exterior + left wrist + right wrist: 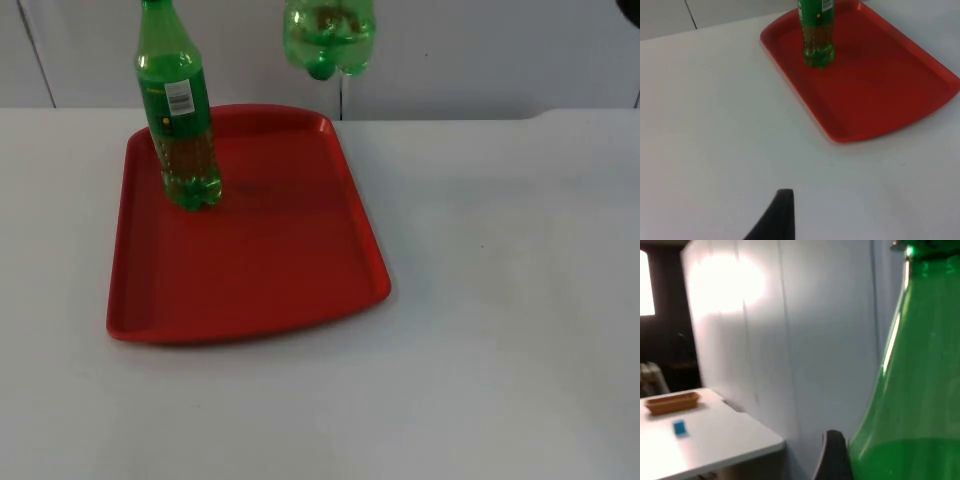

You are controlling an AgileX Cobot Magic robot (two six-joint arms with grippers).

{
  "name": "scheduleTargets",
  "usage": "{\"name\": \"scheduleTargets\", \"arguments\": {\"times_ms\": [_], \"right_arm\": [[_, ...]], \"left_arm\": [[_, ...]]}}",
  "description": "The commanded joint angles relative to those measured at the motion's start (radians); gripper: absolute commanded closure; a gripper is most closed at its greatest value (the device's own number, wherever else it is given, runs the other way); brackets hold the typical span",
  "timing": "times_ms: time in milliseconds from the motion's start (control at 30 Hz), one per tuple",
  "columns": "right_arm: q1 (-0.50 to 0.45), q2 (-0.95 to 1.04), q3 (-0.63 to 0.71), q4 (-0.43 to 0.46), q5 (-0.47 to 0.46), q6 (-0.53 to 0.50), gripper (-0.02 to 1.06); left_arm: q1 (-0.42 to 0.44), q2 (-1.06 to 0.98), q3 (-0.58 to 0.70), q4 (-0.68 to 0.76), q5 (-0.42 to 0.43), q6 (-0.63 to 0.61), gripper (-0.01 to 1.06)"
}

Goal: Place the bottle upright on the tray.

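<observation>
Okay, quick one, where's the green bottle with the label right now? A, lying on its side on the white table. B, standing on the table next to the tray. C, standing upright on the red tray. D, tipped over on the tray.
C: the green bottle stands upright with its base on the red tray, near the tray's far left corner.

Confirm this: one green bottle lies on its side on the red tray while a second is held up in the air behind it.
Not quite: the green bottle on the red tray stands upright, as the top view shows. The second bottle is indeed up in the air behind the tray.
</observation>
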Motion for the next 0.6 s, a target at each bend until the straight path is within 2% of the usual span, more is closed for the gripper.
{"name": "scheduleTargets", "arguments": {"times_ms": [0, 67, 167, 300, 400, 567], "right_arm": [[-0.032, 0.02, -0.002, -0.098, -0.114, 0.087, 1.05], [-0.051, 0.057, -0.015, -0.182, -0.147, 0.085, 1.05], [-0.061, 0.1, -0.033, -0.222, -0.138, 0.072, 1.05], [-0.061, 0.157, -0.033, -0.189, -0.152, 0.154, 1.05], [-0.059, 0.213, -0.049, -0.172, -0.195, 0.066, 1.05], [-0.059, 0.307, -0.117, -0.18, -0.228, 0.007, 1.05]], "left_arm": [[-0.003, -0.003, 0.005, 0.001, -0.007, -0.002, 0.0], [-0.003, -0.003, 0.005, 0.001, -0.007, -0.002, 0.0], [-0.003, -0.003, 0.005, 0.001, -0.007, -0.002, 0.0], [-0.003, -0.003, 0.005, 0.001, -0.007, -0.002, 0.0], [-0.003, -0.003, 0.005, 0.001, -0.007, -0.002, 0.0], [-0.003, -0.003, 0.005, 0.001, -0.007, -0.002, 0.0]]}}
